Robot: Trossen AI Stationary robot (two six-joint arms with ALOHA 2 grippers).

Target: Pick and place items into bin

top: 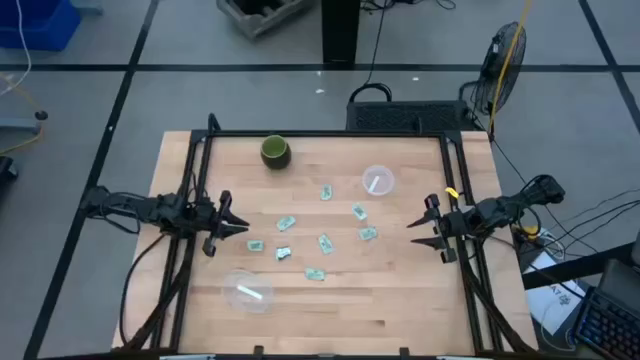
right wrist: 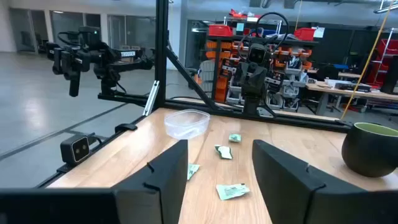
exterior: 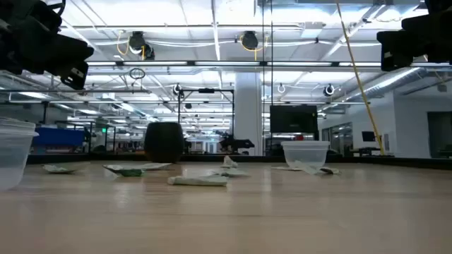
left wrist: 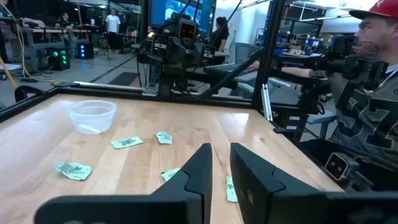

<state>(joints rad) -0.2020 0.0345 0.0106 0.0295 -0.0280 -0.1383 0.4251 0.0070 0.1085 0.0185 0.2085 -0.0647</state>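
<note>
Several small pale green-and-white wrapped pieces lie flat and scattered over the middle of the wooden table; some also show in the left wrist view and the right wrist view. My left gripper hovers at the left side of the scatter, its fingers a narrow gap apart. My right gripper hovers at the right side of the scatter, its fingers partly open. Neither touches anything.
A dark green cup stands near the far edge. One clear plastic container sits far right of the pieces, another near left. A black frame rims the table. A person sits beyond the right side.
</note>
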